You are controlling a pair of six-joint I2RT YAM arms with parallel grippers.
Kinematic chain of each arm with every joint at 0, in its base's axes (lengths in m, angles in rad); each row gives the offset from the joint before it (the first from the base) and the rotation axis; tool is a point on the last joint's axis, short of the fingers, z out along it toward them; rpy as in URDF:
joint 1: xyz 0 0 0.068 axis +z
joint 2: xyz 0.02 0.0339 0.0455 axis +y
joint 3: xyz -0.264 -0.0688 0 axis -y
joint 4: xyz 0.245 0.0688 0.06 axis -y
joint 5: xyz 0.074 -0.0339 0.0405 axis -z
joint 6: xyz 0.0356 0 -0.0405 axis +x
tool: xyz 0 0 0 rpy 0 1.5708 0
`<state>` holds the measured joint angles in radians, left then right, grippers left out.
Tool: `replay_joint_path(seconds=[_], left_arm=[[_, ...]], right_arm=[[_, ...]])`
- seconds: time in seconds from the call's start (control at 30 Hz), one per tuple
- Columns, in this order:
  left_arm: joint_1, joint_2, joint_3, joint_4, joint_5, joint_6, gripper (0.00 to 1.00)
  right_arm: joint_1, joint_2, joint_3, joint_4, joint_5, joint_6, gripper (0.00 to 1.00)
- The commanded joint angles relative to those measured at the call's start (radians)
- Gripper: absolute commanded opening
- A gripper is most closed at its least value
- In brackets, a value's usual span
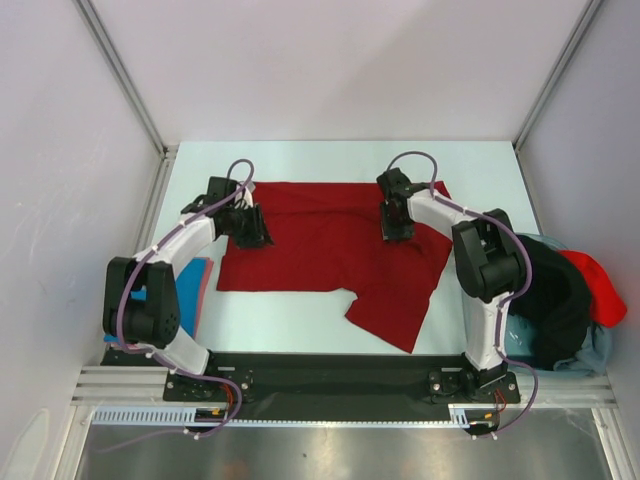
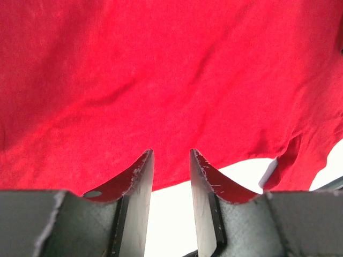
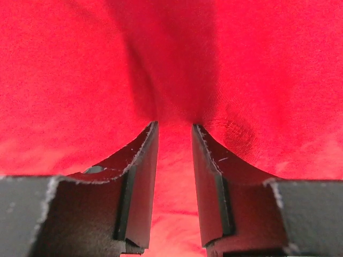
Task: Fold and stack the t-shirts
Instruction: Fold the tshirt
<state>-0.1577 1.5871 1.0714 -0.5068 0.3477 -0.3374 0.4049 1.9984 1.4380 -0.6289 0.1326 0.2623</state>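
Note:
A dark red t-shirt (image 1: 320,245) lies spread on the white table (image 1: 300,160), with one sleeve or corner reaching toward the front (image 1: 395,315). My left gripper (image 1: 252,228) is at the shirt's left edge. In the left wrist view it (image 2: 170,154) is open, with bare table between the jaws and the red cloth (image 2: 161,80) just beyond the tips. My right gripper (image 1: 396,228) is down on the shirt's right part. In the right wrist view it (image 3: 174,126) is open, with the red cloth (image 3: 80,80) under and between the jaws and a crease running away from the tips.
A bright blue shirt (image 1: 190,285) lies at the left, beside the left arm. A pile at the right edge holds a black shirt (image 1: 555,290), a brighter red one (image 1: 598,285) and a pale grey-blue one (image 1: 592,352). White walls enclose the table.

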Motion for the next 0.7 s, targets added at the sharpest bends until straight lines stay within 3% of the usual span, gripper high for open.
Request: replay_joint_path(seconds=[0.0,0.3,0.67], left_arm=[[0.001,-0.079,-0.027,-0.026,0.013,0.061,0.38],[0.003,-0.09,-0.01,-0.052,-0.01,0.101,0.38],[0.01,-0.03,0.051,-0.081,0.008,0.12,0.37]], right_arm=[[0.014,0.017,0.079,0.031,0.16,-0.023,0.35],[0.011,0.131,0.209,0.006,0.275,-0.081,0.33],[-0.07,0.31,0.515,-0.009,0.352,-0.182,0.34]])
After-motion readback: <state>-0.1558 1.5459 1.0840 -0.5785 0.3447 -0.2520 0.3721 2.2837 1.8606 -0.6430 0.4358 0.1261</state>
